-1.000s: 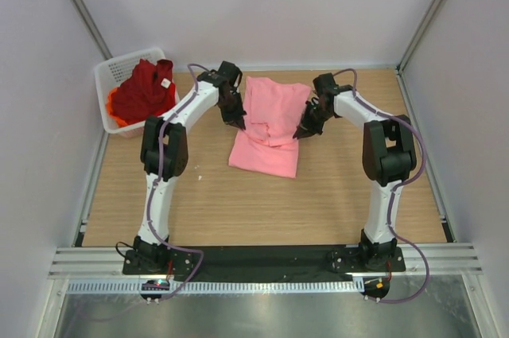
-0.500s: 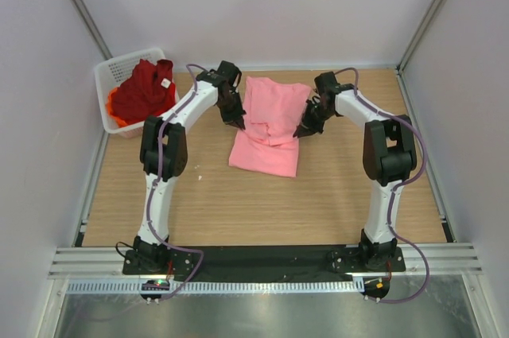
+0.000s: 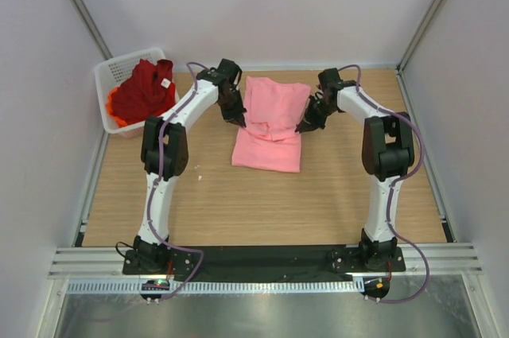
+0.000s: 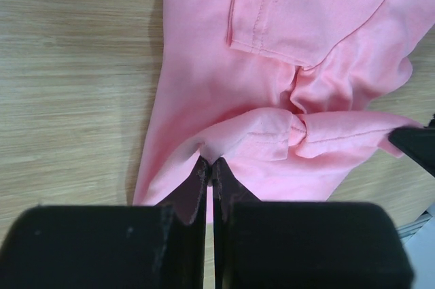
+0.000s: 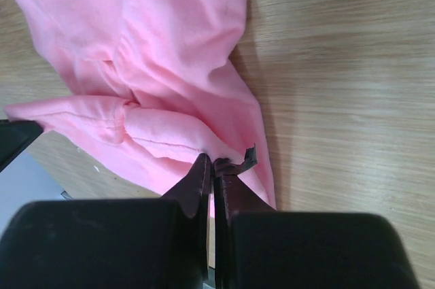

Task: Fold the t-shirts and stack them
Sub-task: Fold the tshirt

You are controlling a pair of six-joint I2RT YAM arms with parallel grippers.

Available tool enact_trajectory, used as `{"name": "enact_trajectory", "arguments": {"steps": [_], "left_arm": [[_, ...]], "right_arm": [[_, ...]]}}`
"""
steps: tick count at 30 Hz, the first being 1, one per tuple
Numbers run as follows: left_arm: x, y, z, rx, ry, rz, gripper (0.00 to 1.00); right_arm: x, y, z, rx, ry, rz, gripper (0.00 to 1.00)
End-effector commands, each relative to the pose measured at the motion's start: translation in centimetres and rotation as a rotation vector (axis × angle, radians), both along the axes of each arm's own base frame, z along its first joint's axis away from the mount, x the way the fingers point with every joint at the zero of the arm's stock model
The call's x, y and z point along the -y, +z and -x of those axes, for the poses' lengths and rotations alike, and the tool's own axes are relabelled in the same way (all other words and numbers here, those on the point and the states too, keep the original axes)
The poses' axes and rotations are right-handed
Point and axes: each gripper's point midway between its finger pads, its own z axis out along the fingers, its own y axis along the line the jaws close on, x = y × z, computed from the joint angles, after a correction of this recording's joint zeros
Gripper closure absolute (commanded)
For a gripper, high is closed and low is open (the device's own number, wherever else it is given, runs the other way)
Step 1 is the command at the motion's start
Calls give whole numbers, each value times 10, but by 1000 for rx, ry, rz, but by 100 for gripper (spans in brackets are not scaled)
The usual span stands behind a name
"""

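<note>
Currently the left hand [image 3: 240,122] and right hand [image 3: 301,129] pinch opposite edges of the light pink t-shirt [image 3: 270,143] on the surface [image 3: 238,203]; uneven pulling could slip those thin grips and skew the fold. Far left, a basket [image 3: 110,71] holds the dark red t-shirt [image 3: 143,91].

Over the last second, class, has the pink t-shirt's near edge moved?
Yes. The near edge of the pink t-shirt has slid a little toward the far edge of the table.

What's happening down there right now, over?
Both shut: left gripper and right gripper pinch pink t-shirt, mid-fold. In basket: dark red t-shirt, orange t-shirt. Nothing blocking.
</note>
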Motion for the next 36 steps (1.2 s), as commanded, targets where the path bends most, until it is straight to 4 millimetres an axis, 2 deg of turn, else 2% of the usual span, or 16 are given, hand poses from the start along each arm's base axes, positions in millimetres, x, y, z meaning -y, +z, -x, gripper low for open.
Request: {"name": "enact_trajectory", "arguments": {"steps": [1,9,11,14,15,17,20,22,23,24,26,27,29,30,33,36], "left_arm": [[0,6,-12,26,15,14,100],[-2,-3,-20,20,17,4,99],[-3,-7,-22,15,15,-5,92],[-5,-6,-23,18,-3,-26,76],[-7,-3,-22,20,-8,-34,73],[-13,7,-21,40,-16,-59,60],[-30,31,-6,62,-18,-113,43],[-33,65,3,134,-20,-95,40],[-37,52,20,93,-29,-109,40],[-40,73,27,138,-29,-95,40],[-40,60,50,101,-30,-96,43],[-35,69,62,106,-42,-43,44],[-16,69,65,150,-58,34,48],[-13,53,77,112,-56,46,48],[10,42,79,103,-84,96,53],[24,20,78,67,-102,104,56]], "right_arm": [[-2,-1,-7,10,20,-15,99],[2,-5,-20,16,10,-14,97],[4,-9,-21,4,14,-4,94],[10,-4,-25,7,17,22,80],[12,4,-30,31,33,38,69],[21,10,-26,19,40,101,59],[35,36,-20,58,59,204,37],[35,55,-12,101,80,240,30],[24,55,-3,101,109,262,30],[18,57,2,105,127,268,29],[-5,56,17,107,161,284,30],[-15,55,18,125,169,286,31],[-34,48,25,143,187,325,37],[-40,46,24,152,188,332,45],[-56,34,26,157,199,349,55],[-60,22,25,166,207,395,64]]}}
